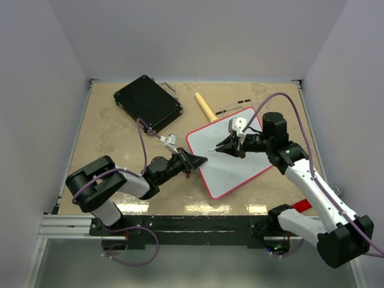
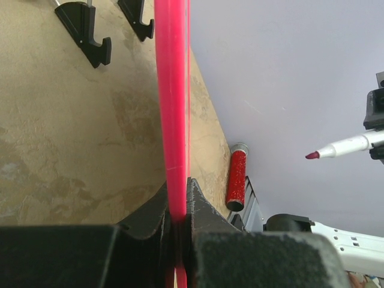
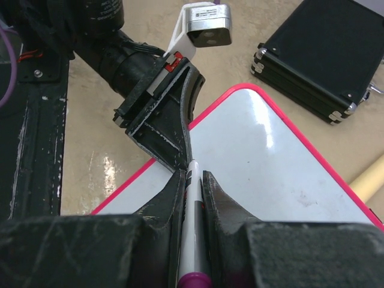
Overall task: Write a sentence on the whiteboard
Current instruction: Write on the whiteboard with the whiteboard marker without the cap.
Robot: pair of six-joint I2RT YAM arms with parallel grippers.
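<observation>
The whiteboard (image 1: 237,159) is held at an angle above the table, glossy white with a red-pink rim (image 2: 173,90). No sentence shows on its surface. My left gripper (image 1: 197,161) is shut on the board's left rim, which runs straight up between its jaws (image 2: 179,186). My right gripper (image 1: 227,146) is shut on a white marker (image 3: 192,222) with a purple end, over the board's left part. The marker's dark pink tip (image 2: 313,155) points at the board with a gap showing in the left wrist view. The board (image 3: 270,168) shows in the right wrist view beyond the marker.
A black hard case (image 1: 148,102) sits at the back left. A wooden handle (image 1: 205,107) lies behind the board. A red glittery cylinder (image 2: 237,179) lies on the table by the near right edge. The board's black feet (image 2: 84,33) show underneath it.
</observation>
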